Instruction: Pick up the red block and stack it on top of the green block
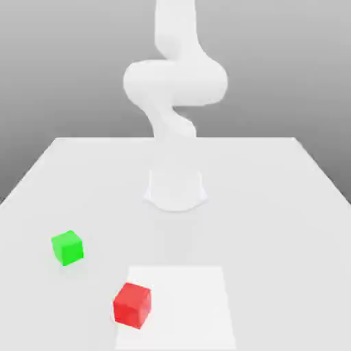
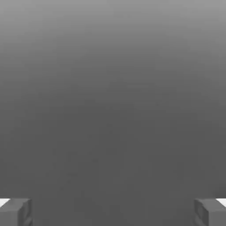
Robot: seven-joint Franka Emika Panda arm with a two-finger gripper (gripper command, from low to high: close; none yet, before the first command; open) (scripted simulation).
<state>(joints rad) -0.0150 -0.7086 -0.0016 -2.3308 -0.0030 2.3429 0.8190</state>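
The red block (image 1: pixel 132 305) sits on the white table near its front edge, on the left edge of a paler square patch (image 1: pixel 185 308). The green block (image 1: pixel 67 247) rests farther back toward the exterior view's left, about a block's width apart from the red one. The white arm (image 1: pixel 175 82) rises from its round base (image 1: pixel 175 190) at mid-table and bends upward. In the hand view my gripper (image 2: pixel 113 214) is open, its two grey fingertips (image 2: pixel 15 212) set far apart with nothing between them, facing plain grey background.
The white table (image 1: pixel 274 206) stretches wide around the arm's base. The blocks are the only loose objects on it.
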